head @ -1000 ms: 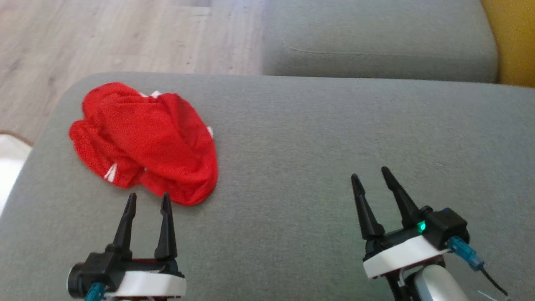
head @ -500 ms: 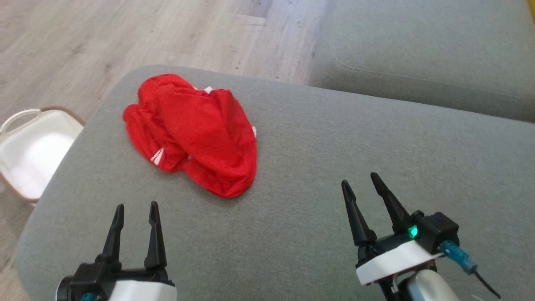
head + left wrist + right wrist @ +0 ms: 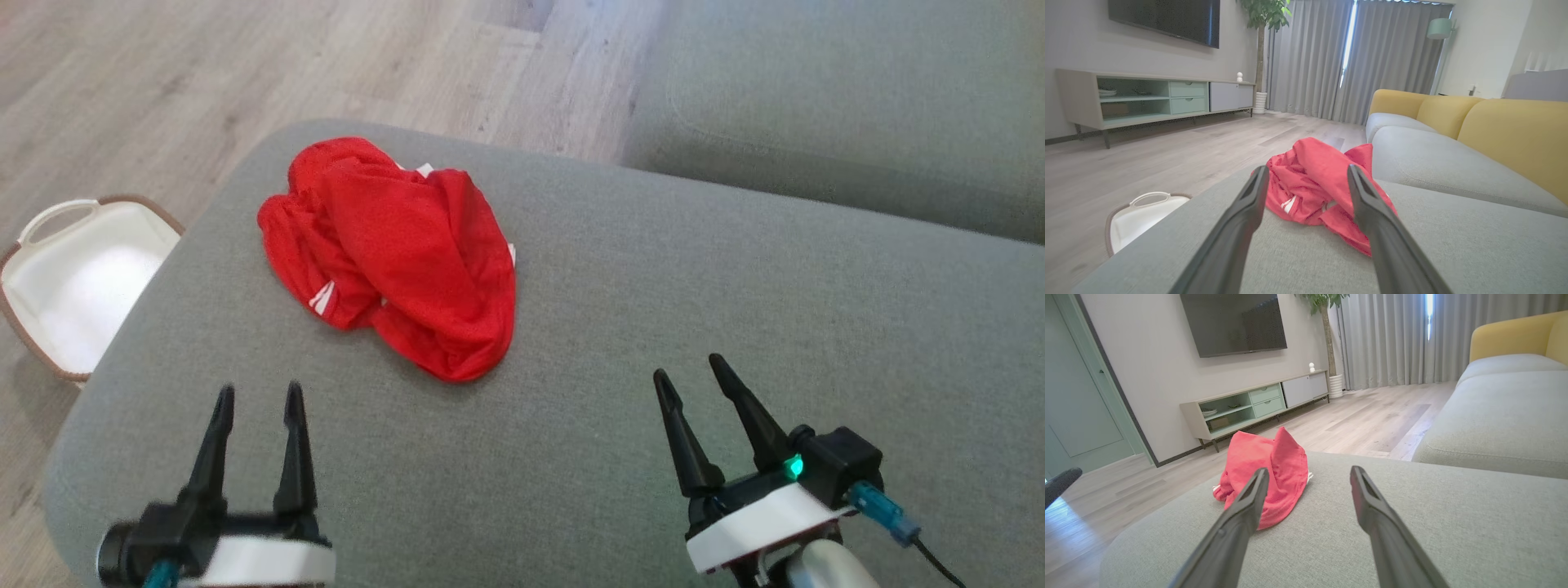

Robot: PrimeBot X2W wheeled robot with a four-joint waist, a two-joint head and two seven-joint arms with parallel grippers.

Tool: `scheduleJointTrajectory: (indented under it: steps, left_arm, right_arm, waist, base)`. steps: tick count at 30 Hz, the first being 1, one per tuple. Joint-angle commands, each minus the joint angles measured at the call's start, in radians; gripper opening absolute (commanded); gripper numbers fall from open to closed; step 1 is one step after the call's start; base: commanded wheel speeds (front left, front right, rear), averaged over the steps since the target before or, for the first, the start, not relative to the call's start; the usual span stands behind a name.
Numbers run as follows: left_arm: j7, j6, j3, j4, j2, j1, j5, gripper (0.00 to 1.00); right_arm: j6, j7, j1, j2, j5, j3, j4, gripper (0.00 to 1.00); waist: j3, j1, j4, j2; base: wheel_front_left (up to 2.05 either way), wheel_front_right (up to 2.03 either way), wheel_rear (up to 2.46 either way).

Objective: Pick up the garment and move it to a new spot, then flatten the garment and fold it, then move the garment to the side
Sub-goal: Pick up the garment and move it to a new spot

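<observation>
Red garment [image 3: 392,257] lay bunched near far left corner of cushion [image 3: 653,286]. My left gripper [image 3: 258,389] and right gripper [image 3: 688,367] hung over cushion's near side, both spread, empty. Risk: shallow pinch, cloth sliding off cushion's left edge.

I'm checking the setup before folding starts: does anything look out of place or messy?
Only the red garment: it lies crumpled in a heap near the left end of the grey cushion, not spread flat. The left gripper and right gripper hover open, short of it. Nothing looks spilled or damaged.
</observation>
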Motion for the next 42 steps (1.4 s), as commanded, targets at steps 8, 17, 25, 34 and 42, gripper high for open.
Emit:
scheduleJointTrajectory:
  steps: [8, 17, 25, 34, 42]
  left_arm:
    - [0.01, -0.027, -0.066, 0.069, 0.12, -0.327, 0.01, 1.0]
    - [0.286, -0.029, -0.453, 0.192, 0.386, -0.795, -0.249, 1.0]
    - [0.505, -0.029, -0.68, 0.269, 0.511, -1.017, -0.539, 1.0]
    - [0.484, -0.029, -0.757, 0.435, 0.52, -1.088, -0.586, 1.0]
    - [0.343, -0.024, -0.739, 0.546, 0.49, -1.127, -0.571, 0.0]
  right_arm:
    - [-0.001, -0.011, -0.08, -0.005, -0.043, -0.016, -0.044, 1.0]
    - [-0.001, -0.011, -0.155, -0.005, -0.082, -0.061, -0.089, 1.0]
    - [-0.001, -0.011, -0.201, -0.005, -0.088, -0.088, -0.114, 1.0]
    - [-0.001, -0.011, -0.216, -0.005, -0.078, -0.082, -0.122, 1.0]
    - [-0.001, -0.011, -0.213, -0.005, -0.062, -0.082, -0.11, 1.0]
  waist:
    - [0.119, 0.0001, -0.038, 0.0]
    - [0.291, 0.0001, -0.106, 0.0]
    - [0.378, 0.0001, -0.169, 0.0]
    - [0.41, 0.0001, -0.211, 0.0]
    - [0.385, 0.0001, -0.223, 0.0]
  base:
    - [0.0, 0.0, 0.0]
    - [0.0, 0.0, 0.0]
    - [0.0, 0.0, 0.0]
    - [0.0, 0.0, 0.0]
    - [0.0, 0.0, 0.0]
